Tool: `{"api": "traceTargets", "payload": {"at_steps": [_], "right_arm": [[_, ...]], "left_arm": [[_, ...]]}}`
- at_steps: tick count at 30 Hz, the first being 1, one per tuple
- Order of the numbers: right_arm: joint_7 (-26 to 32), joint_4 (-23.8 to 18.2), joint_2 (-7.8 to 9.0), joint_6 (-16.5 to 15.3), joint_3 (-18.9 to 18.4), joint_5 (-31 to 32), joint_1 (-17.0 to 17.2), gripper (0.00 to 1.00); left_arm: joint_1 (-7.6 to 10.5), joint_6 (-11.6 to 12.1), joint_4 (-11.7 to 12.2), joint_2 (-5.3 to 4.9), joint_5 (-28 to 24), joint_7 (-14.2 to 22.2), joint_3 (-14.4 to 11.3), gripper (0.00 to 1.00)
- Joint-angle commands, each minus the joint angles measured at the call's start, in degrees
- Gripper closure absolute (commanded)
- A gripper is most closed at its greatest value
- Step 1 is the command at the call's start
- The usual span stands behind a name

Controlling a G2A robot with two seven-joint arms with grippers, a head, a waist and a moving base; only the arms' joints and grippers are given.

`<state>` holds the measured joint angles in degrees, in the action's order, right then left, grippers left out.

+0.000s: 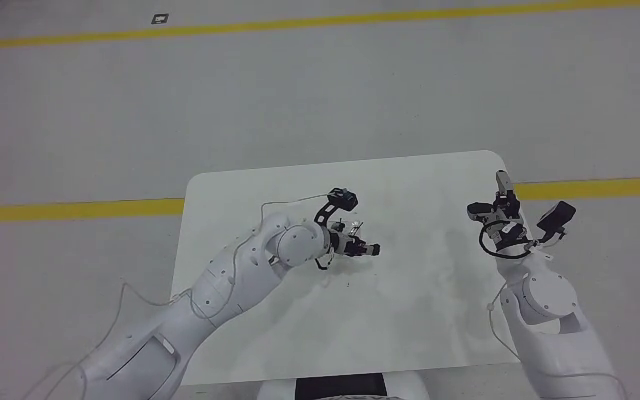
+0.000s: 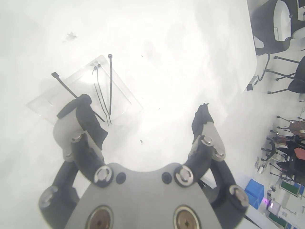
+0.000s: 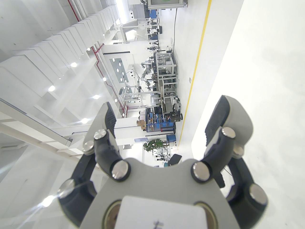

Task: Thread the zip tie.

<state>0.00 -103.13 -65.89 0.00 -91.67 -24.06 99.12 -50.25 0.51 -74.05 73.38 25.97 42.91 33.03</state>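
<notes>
1. Top view: the white table is standing on a pale floor, and a yellow line is running across the floor behind it.
2. On the left side, the left arm is stretching over the table, and the left gripper is hanging over the middle of the table.
3. In the left wrist view, the two black fingers of this gripper are standing wide apart. Nothing is sitting between them, so the gripper is holding nothing.
4. A clear tray is lying flat on the table just under that gripper.
5. Thin black zip ties are lying inside the tray, close together and nearly side by side, with their square heads pointing away from the gripper.
6. One more zip tie is lying slanted in the tray, apart from the others. Its strap is passing behind one finger's tip. I cannot tell if it is touching that finger.
7. On the right side, the right arm is staying at the right edge of the table, well apart from the tray.
8. The right gripper is pointing out at the room past the table edge. Its two fingers are spread wide and are holding nothing.
</notes>
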Motion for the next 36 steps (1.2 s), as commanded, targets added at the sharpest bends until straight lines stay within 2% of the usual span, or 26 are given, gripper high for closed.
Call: {"api": "traceTargets", "payload": {"at_steps": [1,3,6,7,13,14,18,22,25,27,29,31,36], "right_arm": [[0.0,0.0,0.0,0.0,0.0,0.0,0.0,0.0],[0.0,0.0,0.0,0.0,0.0,0.0,0.0,0.0],[0.0,0.0,0.0,0.0,0.0,0.0,0.0,0.0],[0.0,0.0,0.0,0.0,0.0,0.0,0.0,0.0],[0.0,0.0,0.0,0.0,0.0,0.0,0.0,0.0],[0.0,0.0,0.0,0.0,0.0,0.0,0.0,0.0],[0.0,0.0,0.0,0.0,0.0,0.0,0.0,0.0],[0.0,0.0,0.0,0.0,0.0,0.0,0.0,0.0],[0.0,0.0,0.0,0.0,0.0,0.0,0.0,0.0],[0.0,0.0,0.0,0.0,0.0,0.0,0.0,0.0],[0.0,0.0,0.0,0.0,0.0,0.0,0.0,0.0],[0.0,0.0,0.0,0.0,0.0,0.0,0.0,0.0],[0.0,0.0,0.0,0.0,0.0,0.0,0.0,0.0]], "left_arm": [[0.0,0.2,-0.1,-0.02,0.3,0.0,0.0,0.0],[0.02,0.1,-0.1,-0.06,0.9,-0.1,0.0,0.0],[-0.11,0.3,-0.2,-0.11,1.2,-0.1,0.1,0.45],[-0.15,0.3,-0.2,-0.14,1.3,-0.1,0.2,0.53],[-0.38,-0.1,-0.3,-0.32,2.3,-0.1,0.5,0.61],[-0.41,-0.2,-0.4,-0.34,2.4,-0.1,0.5,0.65],[-0.22,-2.0,-0.6,-0.23,4.3,0.6,-0.1,0.67],[0.25,-4.2,0.2,0.26,5.0,1.3,-0.9,0.62],[0.64,-4.7,0.8,0.62,5.3,1.3,-1.4,0.65],[0.95,-4.9,1.3,0.87,5.4,1.2,-1.6,0.7],[1.27,-5.2,1.7,1.11,5.8,1.1,-1.9,0.8],[1.44,-5.4,2.0,1.31,5.9,1.0,-2.1,0.84],[1.85,-5.7,2.8,1.74,6.2,1.0,-2.5,0.85]]}}
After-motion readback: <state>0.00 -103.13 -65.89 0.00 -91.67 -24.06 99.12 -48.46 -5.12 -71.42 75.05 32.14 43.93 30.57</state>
